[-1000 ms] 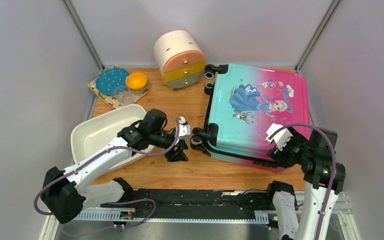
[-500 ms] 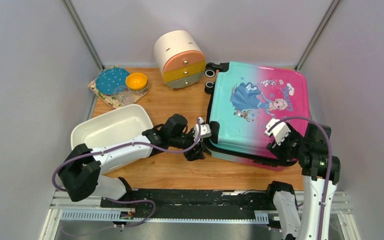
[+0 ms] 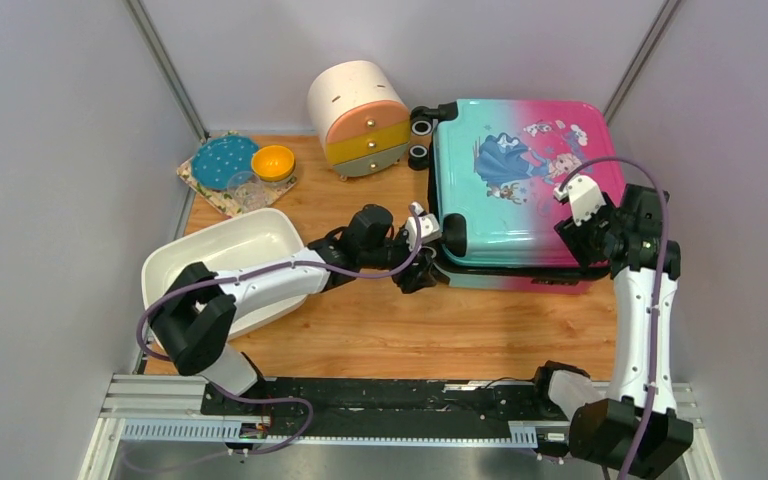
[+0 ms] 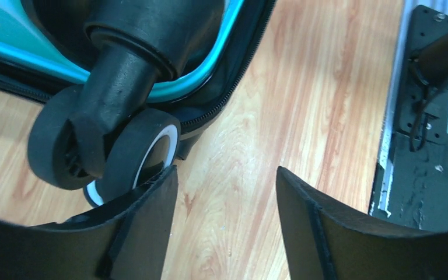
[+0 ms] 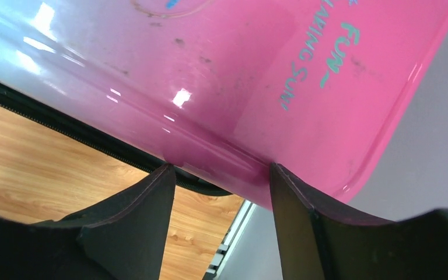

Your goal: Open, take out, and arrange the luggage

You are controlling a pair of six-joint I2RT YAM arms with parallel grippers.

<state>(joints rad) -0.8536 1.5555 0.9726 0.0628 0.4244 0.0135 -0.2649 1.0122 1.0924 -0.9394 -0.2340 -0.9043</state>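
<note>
I am seeing nothing of the inside of the luggage (image 3: 520, 190); from the top camera its lid is covering everything. There the left claw (image 4: 227, 172) is hiding its tips beside the black wheel (image 4: 131, 151). Both wrist cameras are cropping the case to one corner. I am not making out whether the right claw (image 5: 220, 169) is pressing the shell or merely meeting it. The clear item (image 3: 243, 186) by the orange bowl (image 3: 273, 162) is reading too small.

Luggage (image 3: 520, 190) on table (image 3: 460, 325) rt rear; cabinet (image 3: 358, 118) just left of it; basin (image 3: 210, 255) left front.
</note>
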